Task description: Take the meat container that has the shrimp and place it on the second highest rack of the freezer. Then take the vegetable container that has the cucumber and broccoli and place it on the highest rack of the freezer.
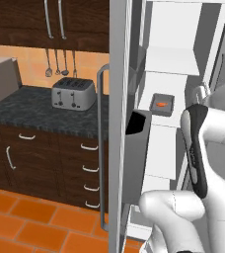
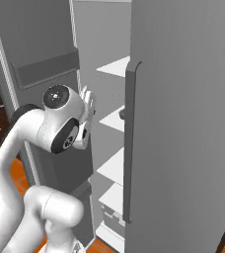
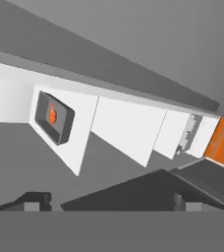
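My gripper [image 3: 109, 201] is closest to me. Its two dark finger tips stand far apart, wide open, and nothing is between them. It holds nothing. In the right base view I can see my hand [image 2: 87, 116] up beside the open freezer [image 2: 183, 123], near the white shelves.

A little past my hand is the freezer door [image 1: 118, 123], swung open, with its long grey bar handle [image 1: 101, 148] running up and down. There is a dark bin [image 1: 136, 123] on the inside of the door.

Inside the freezer are white shelves, one above the other. The grey tray [image 1: 162, 104] sits on one of the shelves [image 1: 156, 111], flat, toward the back. There is a shelf above it too. The little orange shrimp [image 1: 160, 104] lies in the tray. From my hand camera I see the tray [image 3: 53, 117] flat on its shelf, with the shrimp [image 3: 52, 115] in it. My gripper is well apart from it.

Far off to the left is the dark counter [image 1: 30, 111] with a silver toaster [image 1: 73, 93] on it, and brown cupboards [image 1: 50, 158] below
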